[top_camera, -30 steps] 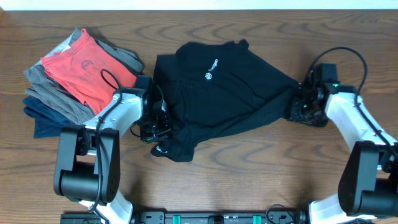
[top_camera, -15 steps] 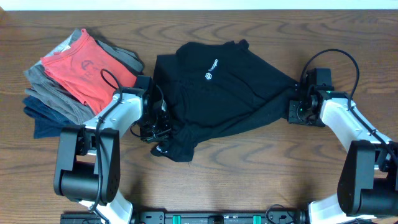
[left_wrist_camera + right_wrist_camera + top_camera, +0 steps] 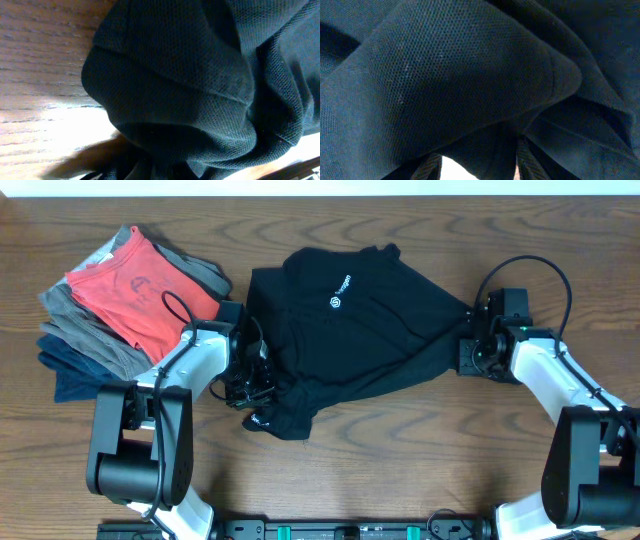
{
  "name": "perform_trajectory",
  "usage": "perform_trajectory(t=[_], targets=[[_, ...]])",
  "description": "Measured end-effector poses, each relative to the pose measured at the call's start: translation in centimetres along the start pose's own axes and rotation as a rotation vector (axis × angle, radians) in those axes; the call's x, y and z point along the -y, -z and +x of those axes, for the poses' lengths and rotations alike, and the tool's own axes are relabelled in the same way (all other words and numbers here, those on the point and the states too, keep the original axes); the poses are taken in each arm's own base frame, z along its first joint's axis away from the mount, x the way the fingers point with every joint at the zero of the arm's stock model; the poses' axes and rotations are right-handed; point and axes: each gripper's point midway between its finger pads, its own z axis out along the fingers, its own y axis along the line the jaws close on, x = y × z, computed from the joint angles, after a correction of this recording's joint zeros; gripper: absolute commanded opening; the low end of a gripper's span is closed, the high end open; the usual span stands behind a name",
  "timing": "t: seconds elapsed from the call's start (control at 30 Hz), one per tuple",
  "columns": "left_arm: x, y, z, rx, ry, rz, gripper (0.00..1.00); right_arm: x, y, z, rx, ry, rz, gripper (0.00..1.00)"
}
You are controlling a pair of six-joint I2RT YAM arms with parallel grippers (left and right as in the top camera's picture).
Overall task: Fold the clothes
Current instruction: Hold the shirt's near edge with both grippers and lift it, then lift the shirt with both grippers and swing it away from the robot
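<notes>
Overhead shirt (image 3: 350, 340) with logo (image 3: 337, 302), wrists weave and some table

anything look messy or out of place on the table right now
The black shirt is not lying flat: its lower left corner is bunched and twisted beside the left gripper. The folded pile on the left is fanned out unevenly.

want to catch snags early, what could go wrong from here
The black shirt lies bunched, not flat, so folds may trap wrinkles. Fabric fills most of both wrist views, so neither grip can be confirmed; a corner may slip from the right gripper. The left gripper sits near the folded pile and might disturb it.
</notes>
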Motion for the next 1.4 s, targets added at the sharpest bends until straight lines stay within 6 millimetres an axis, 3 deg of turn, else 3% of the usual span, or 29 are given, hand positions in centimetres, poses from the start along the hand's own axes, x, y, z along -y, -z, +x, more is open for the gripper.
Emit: perform_trajectory(t=[0.1,0.17,0.23,0.37,0.57,0.7,0.9,1.1,1.27,1.4], targets=[[0.0,0.0,0.0,0.0,0.0,0.0,0.06,0.0,-0.5,0.3,0.007,0.005,-0.003,0.4],[0.0,0.0,0.0,0.0,0.0,0.0,0.06,0.0,-0.8,0.9,-0.002,0.007,-0.004,0.3],[0.0,0.0,0.0,0.0,0.0,0.0,0.06,0.0,-1.0,1.4,-0.014,0.011,-0.005,0.13],[0.0,0.0,0.0,0.0,0.0,0.0,0.06,0.1,-1.1,1.5,-0.016,0.002,0.001,0.01],[0.0,0.0,0.0,0.0,0.0,0.0,0.06,0.4,-0.5,2.1,-0.059,-0.033,0.022,0.01],[0.0,0.0,0.0,0.0,0.0,0.0,0.06,0.7,1.8,1.8,-0.077,-0.054,0.037,0.01],[0.3,0.7,0.2,0.014,-0.007,0.005,0.06,0.9,8.1,0.3,-0.015,-0.108,0.04,0.01],[2.3,5.3,1.0,0.143,-0.087,0.051,0.06,2.0,12.7,0.4,0.049,-0.187,0.041,0.01],[4.6,11.0,2.3,0.331,-0.182,0.117,0.06,3.6,16.2,0.0,0.11,-0.242,0.056,0.01],[7.0,16.8,3.5,0.53,-0.268,0.191,0.06,3.9,19.5,-0.6,0.176,-0.242,0.059,0.01]])
